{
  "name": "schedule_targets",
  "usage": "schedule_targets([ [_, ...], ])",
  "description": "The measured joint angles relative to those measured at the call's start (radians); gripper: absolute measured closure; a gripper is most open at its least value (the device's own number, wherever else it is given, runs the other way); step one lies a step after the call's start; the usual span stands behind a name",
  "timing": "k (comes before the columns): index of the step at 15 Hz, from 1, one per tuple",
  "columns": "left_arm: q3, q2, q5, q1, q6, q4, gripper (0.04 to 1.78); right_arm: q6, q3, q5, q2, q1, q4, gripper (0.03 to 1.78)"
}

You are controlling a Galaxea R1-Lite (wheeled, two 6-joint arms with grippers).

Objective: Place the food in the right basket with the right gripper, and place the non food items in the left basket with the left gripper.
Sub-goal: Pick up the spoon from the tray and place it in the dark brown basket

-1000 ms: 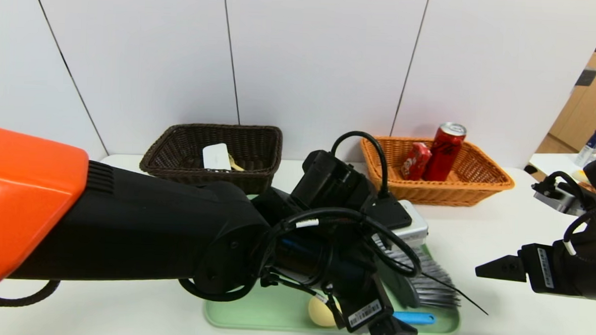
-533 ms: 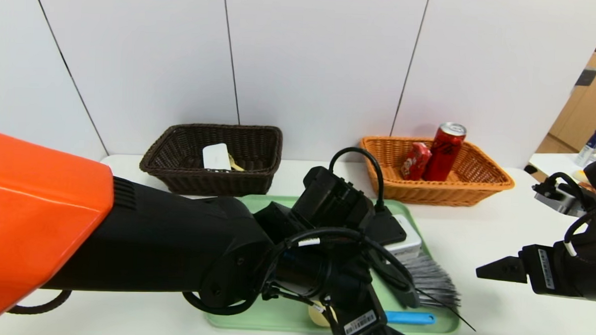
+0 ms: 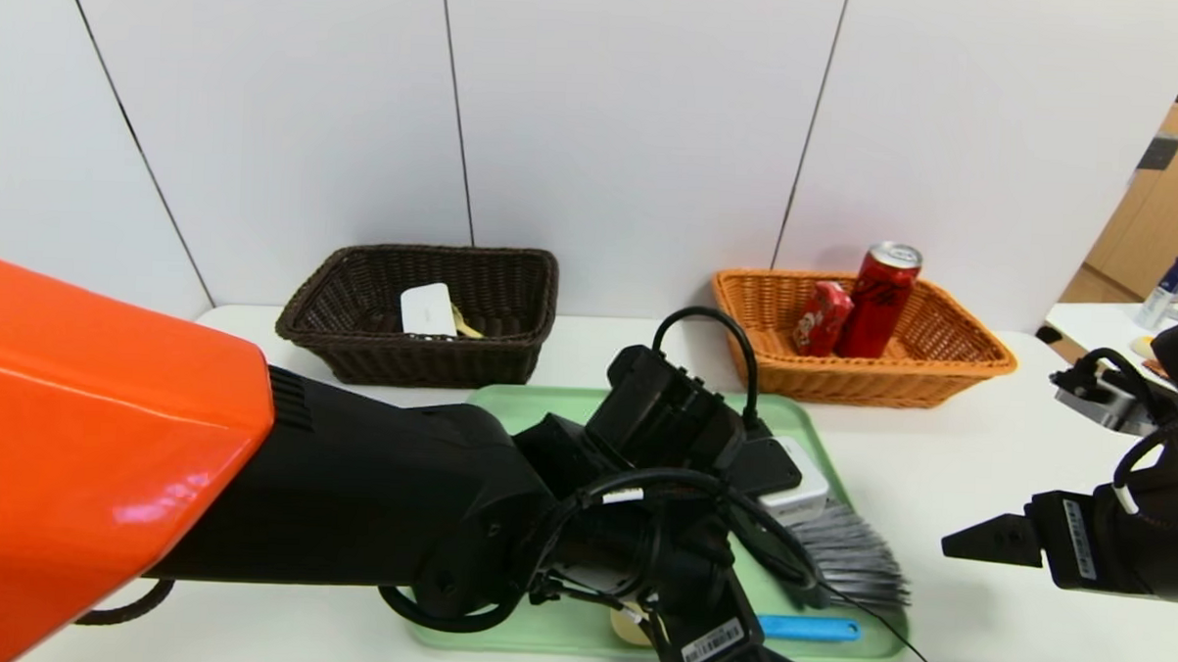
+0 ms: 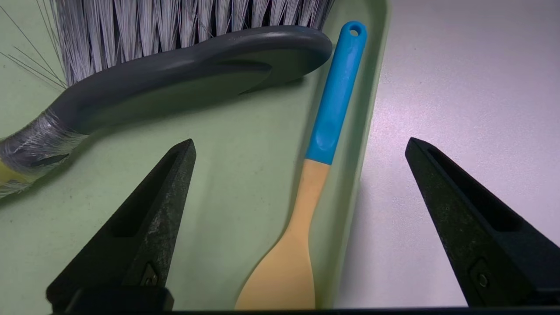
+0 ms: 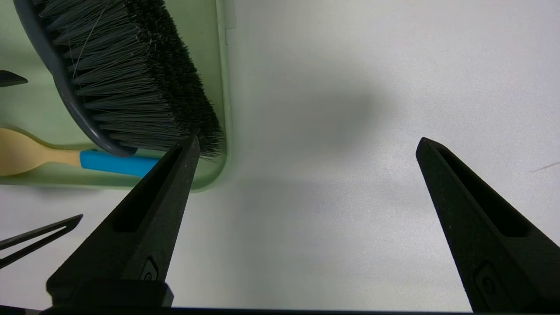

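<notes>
My left gripper point(image 4: 301, 141) hangs open over the near right part of the green tray point(image 4: 218, 175), its fingers either side of the yellow spoon with a blue handle point(image 4: 306, 210), not touching it. The grey-bristled brush point(image 4: 188, 70) lies just beyond. In the head view the spoon point(image 3: 809, 628) and brush point(image 3: 855, 566) lie at the tray's right end. The dark left basket point(image 3: 514, 368) holds a white case point(image 3: 427, 310). The orange right basket point(image 3: 940, 368) holds the red can point(image 3: 879, 300) and the red packet point(image 3: 822, 319). My right gripper point(image 5: 308, 139) is open and empty over bare table, right of the tray.
The left arm's bulky body point(image 3: 348, 499) covers most of the tray point(image 3: 540, 623) in the head view. Both baskets stand at the back by the white wall. A side table with a bottle point(image 3: 1171, 278) is at the far right.
The left arm has drawn slightly toward the tray's near edge and lower, still open. The right gripper has barely moved.
</notes>
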Motion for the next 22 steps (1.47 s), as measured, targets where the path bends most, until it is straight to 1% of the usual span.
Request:
schedule_targets([
  [2,0.003,0.008,0.008,0.002,0.002,-0.004,0.13,0.000,0.001,0.000,0.000,0.000,0.000,0.10],
  [5,0.009,0.026,0.018,0.008,0.008,-0.050,0.13,0.000,0.001,0.000,-0.001,0.000,0.000,0.10],
  [7,0.011,0.036,0.030,0.015,0.010,-0.051,0.13,0.000,0.001,0.001,-0.001,-0.001,0.000,0.10],
  [17,0.010,0.058,0.031,0.037,0.011,-0.056,0.13,-0.002,0.007,0.001,-0.003,0.006,0.000,0.10],
  [22,0.012,0.059,0.030,0.064,0.016,-0.056,0.13,-0.005,0.017,0.002,-0.007,0.012,0.000,0.10],
])
